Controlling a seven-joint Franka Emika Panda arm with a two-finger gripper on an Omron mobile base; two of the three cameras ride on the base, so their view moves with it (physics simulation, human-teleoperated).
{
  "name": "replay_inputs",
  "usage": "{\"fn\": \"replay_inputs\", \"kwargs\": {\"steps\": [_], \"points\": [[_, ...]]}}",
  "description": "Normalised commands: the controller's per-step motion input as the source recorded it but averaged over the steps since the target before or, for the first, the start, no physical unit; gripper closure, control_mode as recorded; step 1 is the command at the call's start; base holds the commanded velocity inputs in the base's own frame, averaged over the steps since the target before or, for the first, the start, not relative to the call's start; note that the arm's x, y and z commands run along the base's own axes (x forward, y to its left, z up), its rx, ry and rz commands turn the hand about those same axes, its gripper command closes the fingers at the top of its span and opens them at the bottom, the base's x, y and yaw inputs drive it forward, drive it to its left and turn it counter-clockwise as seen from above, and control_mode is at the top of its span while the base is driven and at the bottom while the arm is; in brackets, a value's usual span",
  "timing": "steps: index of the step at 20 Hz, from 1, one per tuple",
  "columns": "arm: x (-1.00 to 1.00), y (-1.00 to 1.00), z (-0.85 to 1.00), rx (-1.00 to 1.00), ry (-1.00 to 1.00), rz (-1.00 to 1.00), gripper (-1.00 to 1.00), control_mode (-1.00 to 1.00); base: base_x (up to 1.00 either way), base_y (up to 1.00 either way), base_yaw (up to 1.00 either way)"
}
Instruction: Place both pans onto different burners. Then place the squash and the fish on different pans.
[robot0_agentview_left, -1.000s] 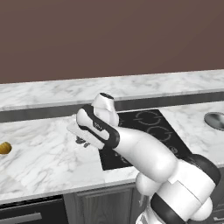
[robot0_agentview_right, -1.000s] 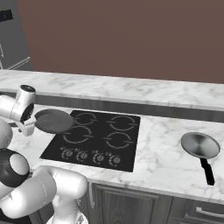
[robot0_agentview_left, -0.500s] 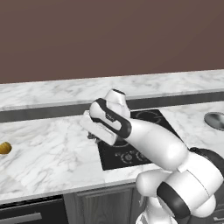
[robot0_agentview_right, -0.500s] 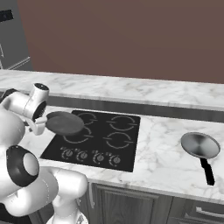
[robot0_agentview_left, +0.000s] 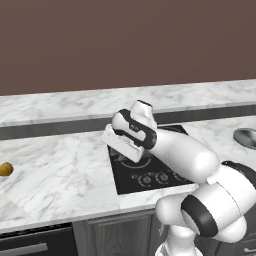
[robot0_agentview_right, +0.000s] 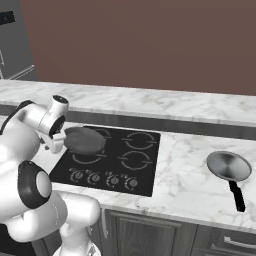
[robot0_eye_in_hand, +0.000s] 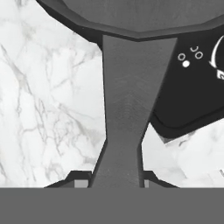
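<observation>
Keep the dark skillet (robot0_agentview_right: 84, 140) flat and lower it gently until it sits right on a ring of the cooktop (robot0_agentview_right: 142, 162). The gripper (robot0_eye_in_hand: 118, 181) pinches the skillet's handle, which runs straight out from between the jaws. The pan hangs over the cooktop's near left burner (robot0_agentview_right: 88, 156). The silver pan (robot0_agentview_right: 229, 166) waits right of the cooktop.

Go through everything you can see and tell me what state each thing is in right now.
Skillet: held by its handle, lifted over the left burners.
Tool: shut on the skillet handle.
Silver pan: upright on the counter, right of the cooktop, empty.
Cooktop: nothing resting on it.
Squash: on the counter, far left.
</observation>
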Motion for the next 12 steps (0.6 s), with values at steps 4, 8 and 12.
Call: {"fn": "replay_inputs", "kwargs": {"steps": [4,8,12], "points": [[0.07,-0.26,-0.23,-0.02,0.00,0.00,1.00,-1.00,0.00,0.00,0.00],[0.00,-0.13,-0.31,-0.04,0.00,0.00,1.00,-1.00,0.00,0.00,0.00],[0.01,-0.04,-0.31,-0.04,0.00,0.00,1.00,-1.00,0.00,0.00,0.00]]}}
